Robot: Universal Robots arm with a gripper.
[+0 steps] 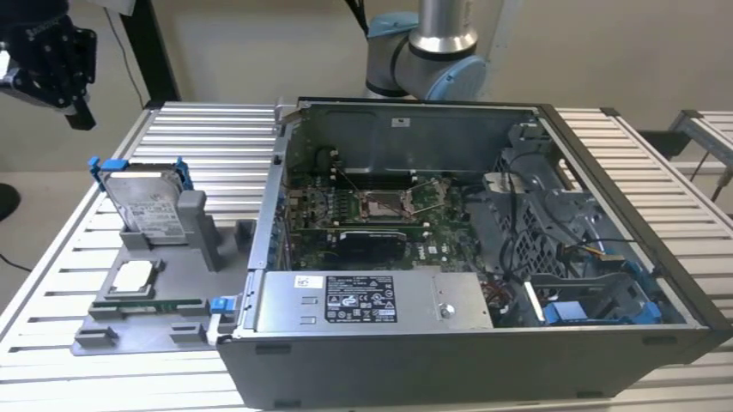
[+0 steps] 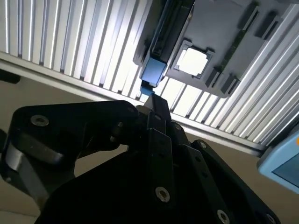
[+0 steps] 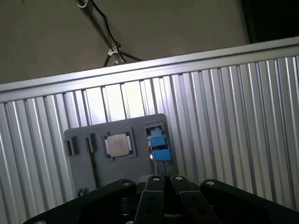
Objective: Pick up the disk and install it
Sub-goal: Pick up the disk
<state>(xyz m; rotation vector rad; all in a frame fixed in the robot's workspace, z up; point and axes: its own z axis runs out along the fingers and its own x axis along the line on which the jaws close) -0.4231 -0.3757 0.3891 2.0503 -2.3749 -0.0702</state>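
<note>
On the slatted surface (image 1: 206, 129) an open case (image 1: 458, 352) takes up the exterior view's right, and its wall stands near the grey holder (image 1: 172, 292) on the left. Upright in that holder's slot is the disk (image 1: 149, 202), metal in a blue bracket. It is likely stiff, dense, smooth-faced and shock-sensitive, best pinched across its flat faces at the free top edge. A post (image 1: 192, 227) just beside it crowds one side. Nearer the camera a chip (image 1: 132, 277) lies flat. Well apart and above, the pincer (image 3: 166, 178) in the first wrist view looks clenched on nothing.
</note>
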